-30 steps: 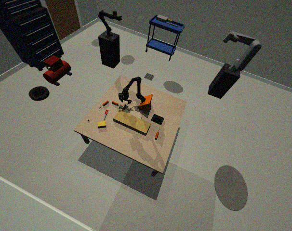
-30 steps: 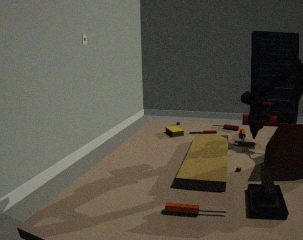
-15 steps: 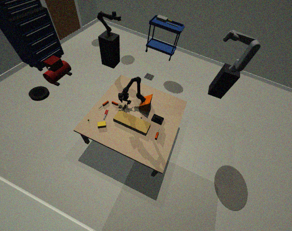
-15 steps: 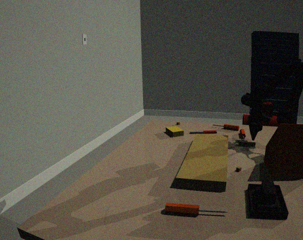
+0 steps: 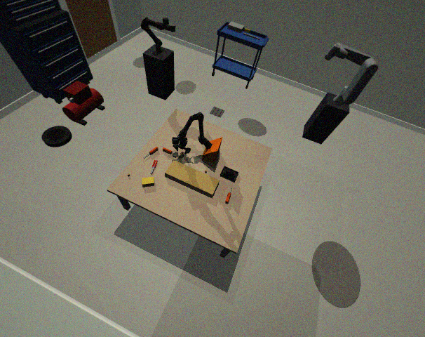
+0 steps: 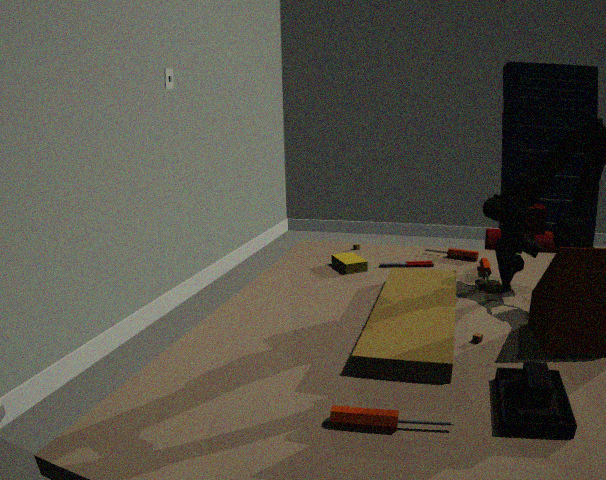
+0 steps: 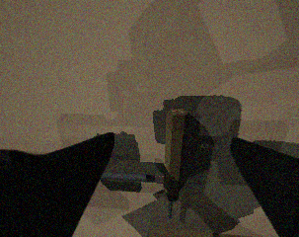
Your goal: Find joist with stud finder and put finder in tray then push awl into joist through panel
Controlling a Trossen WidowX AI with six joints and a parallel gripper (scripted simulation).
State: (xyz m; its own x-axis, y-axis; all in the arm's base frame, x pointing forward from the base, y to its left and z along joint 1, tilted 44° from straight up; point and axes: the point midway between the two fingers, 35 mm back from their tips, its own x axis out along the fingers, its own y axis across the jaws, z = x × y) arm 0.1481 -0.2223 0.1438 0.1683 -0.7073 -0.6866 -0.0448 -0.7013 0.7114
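The floor panel (image 5: 191, 179) (image 6: 412, 315) is a long yellow board on the table. The black tray (image 5: 234, 178) (image 6: 564, 426) stands beside its near end in the exterior view. A dark shape (image 6: 536, 376), apparently the stud finder, stands in the tray. The awl (image 7: 175, 148) lies on the table beyond the panel's other end, with a tan handle and a thin tip. My gripper (image 5: 181, 152) (image 7: 171, 140) is open and low over the awl. The awl shows between the two fingers, its handle nearly in line with them, and nothing is gripped. Shadow blurs the height of the fingers above it.
A screwdriver shaft (image 7: 126, 177) lies beside the awl, near the left finger. Other orange-handled tools (image 5: 153, 150) (image 5: 228, 197), red-handled pliers or similar (image 5: 153, 166) and a yellow block (image 5: 147, 181) (image 6: 349, 262) lie around the panel. An orange-topped box (image 5: 213, 146) stands near the arm; small cubes (image 5: 128, 175) (image 6: 477, 338) lie about.
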